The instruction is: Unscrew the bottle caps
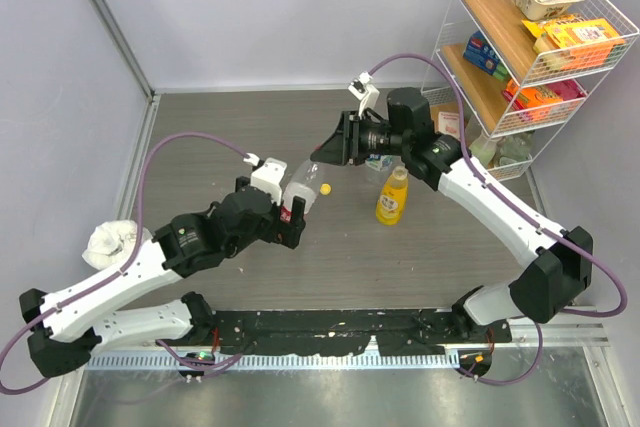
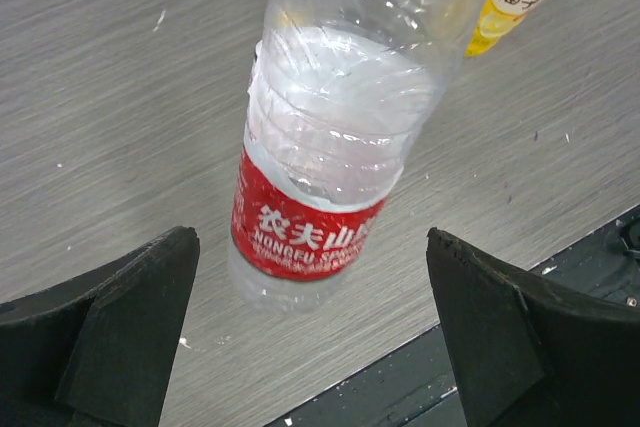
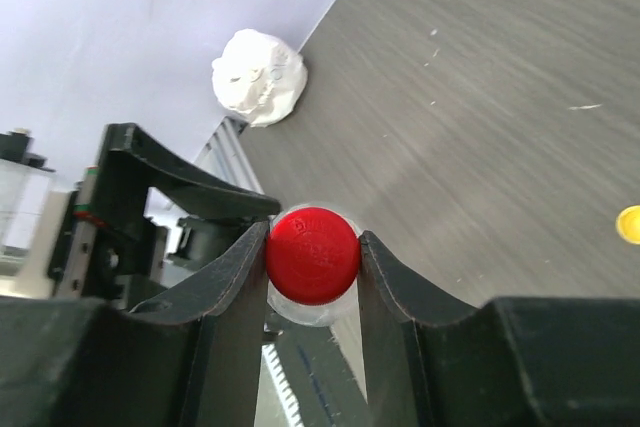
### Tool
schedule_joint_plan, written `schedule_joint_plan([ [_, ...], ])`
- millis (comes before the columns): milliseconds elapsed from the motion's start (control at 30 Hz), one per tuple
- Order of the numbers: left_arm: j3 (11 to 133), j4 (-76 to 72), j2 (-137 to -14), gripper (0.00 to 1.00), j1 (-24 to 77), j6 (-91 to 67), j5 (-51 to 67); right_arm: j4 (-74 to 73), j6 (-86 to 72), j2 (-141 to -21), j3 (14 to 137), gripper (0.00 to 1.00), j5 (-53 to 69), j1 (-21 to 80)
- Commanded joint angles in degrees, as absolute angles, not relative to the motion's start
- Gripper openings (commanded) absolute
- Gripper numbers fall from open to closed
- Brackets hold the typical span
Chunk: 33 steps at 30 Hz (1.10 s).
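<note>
White cloth (image 1: 110,240): crumpled, at the far left of the table (image 1: 230,127), near the wall
Left gripper (image 2: 310,239): jaws spread wide; the wrist view shows bare table between each black finger (image 2: 120,327) and the bottle, so nothing is clamped
Clear bottle (image 2: 330,127): between the left fingers with its base well above the table, leaning up and to the right toward the other arm; partly filled with clear liquid
Bottle label (image 2: 305,237): red band with white Chinese characters above the Latin line "NONGFU S…"; the rest curves out of sight
Red cap (image 3: 312,262): on the bottle's neck, pinched on both sides
Right gripper (image 3: 312,242): closed on the red cap, with a finger pressed against each side of it
Yellow cap (image 1: 325,188): lying loose on the table, just right of the clear bottle and apart from the yellow bottle
Yellow bottle (image 1: 392,197): upright, right of the loose cap; its label has Chinese characters, cropped in the left wrist view
Wire rack (image 1: 455,37): far right, wooden shelves holding packaged goods; the print is too small to read reliably
</note>
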<state>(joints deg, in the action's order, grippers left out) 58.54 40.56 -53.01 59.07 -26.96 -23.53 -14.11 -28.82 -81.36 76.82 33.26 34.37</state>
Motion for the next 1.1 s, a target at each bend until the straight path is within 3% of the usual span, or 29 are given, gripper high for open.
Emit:
schedule_joint_plan([
  [0,56.4,35.0,-53.1,1.00,59.0,-26.1,-20.5,-6.3,-34.9,-79.8,75.1,0.02,44.6,32.0],
  [200,54.2,33.2,-53.6,0.98,59.0,-26.2,-17.8,-0.6,-39.7,-79.4,73.1,0.02,48.8,30.1],
  [567,55.3,35.1,-58.0,0.60,59.0,-26.2,-17.1,-0.4,-40.4,-78.9,72.2,0.05,47.0,29.6],
  [700,55.5,35.9,-59.2,0.44,59.0,-27.7,-19.9,-1.1,-39.5,-78.6,73.2,0.33,45.2,29.4],
  [733,55.5,36.2,-59.2,0.42,58.8,-27.8,-20.3,-1.8,-39.1,-78.3,73.5,0.46,44.3,29.4],
  [800,55.3,35.9,-59.2,0.40,58.9,-27.9,-20.7,-2.9,-38.5,-78.0,74.3,0.63,42.3,29.4],
  [867,54.9,35.4,-58.8,0.39,59.0,-28.3,-21.1,-4.6,-37.8,-77.7,75.1,0.74,39.5,29.4],
  [1067,55.5,35.8,-58.7,0.33,59.0,-29.5,-23.2,-7.4,-39.5,-76.2,76.3,0.83,27.2,29.6],
])
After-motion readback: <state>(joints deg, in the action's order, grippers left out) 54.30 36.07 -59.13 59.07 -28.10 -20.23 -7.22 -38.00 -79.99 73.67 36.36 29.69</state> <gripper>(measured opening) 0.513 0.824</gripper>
